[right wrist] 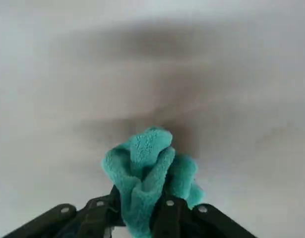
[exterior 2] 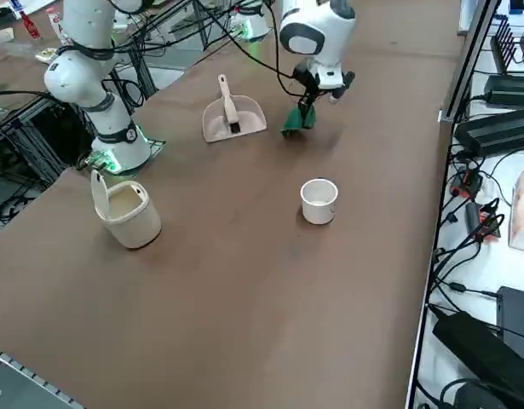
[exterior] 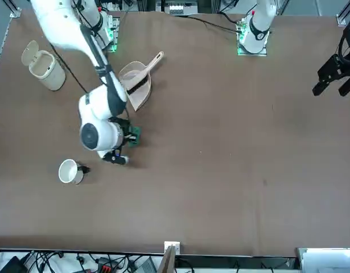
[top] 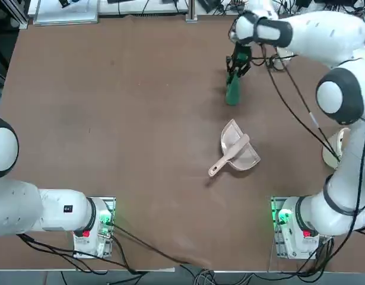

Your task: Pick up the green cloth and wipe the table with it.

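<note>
The green cloth (top: 232, 89) hangs bunched from my right gripper (top: 234, 70), which is shut on its upper end above the far right part of the brown table (top: 123, 119). In the right side view the green cloth (exterior 2: 295, 119) dangles with its lower end close to the tabletop. The wrist view shows the green cloth (right wrist: 145, 171) pinched between my two black fingers (right wrist: 167, 215), its folds bulging out past them over the table. From the front view only a corner of the cloth (exterior: 135, 135) shows beside my arm's wrist.
A beige dustpan (top: 234, 151) lies nearer my base than the cloth. A white cup (exterior 2: 319, 201) stands toward the far edge, and a beige lidded bin (exterior 2: 125, 211) stands at the right side. Cables run along the table's edges.
</note>
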`<state>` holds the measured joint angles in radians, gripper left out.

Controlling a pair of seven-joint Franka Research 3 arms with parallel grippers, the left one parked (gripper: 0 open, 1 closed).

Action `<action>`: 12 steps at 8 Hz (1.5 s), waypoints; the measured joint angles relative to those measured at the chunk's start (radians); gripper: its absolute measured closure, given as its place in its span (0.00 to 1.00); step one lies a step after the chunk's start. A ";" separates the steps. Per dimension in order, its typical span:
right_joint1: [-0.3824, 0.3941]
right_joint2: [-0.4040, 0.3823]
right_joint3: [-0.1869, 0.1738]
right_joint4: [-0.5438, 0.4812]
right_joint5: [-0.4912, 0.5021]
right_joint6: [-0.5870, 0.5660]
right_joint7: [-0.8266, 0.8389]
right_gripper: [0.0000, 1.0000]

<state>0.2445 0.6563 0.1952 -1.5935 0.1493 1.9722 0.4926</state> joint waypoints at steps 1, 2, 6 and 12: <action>0.007 0.018 -0.001 -0.002 -0.001 0.002 0.002 0.86; 0.007 0.033 -0.005 -0.003 -0.007 0.004 0.002 0.80; -0.009 0.004 -0.031 0.036 -0.107 -0.032 0.002 0.06; -0.043 -0.294 -0.173 0.139 -0.134 -0.308 -0.086 0.00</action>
<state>0.2011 0.3624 0.0221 -1.4540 0.0155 1.6638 0.4070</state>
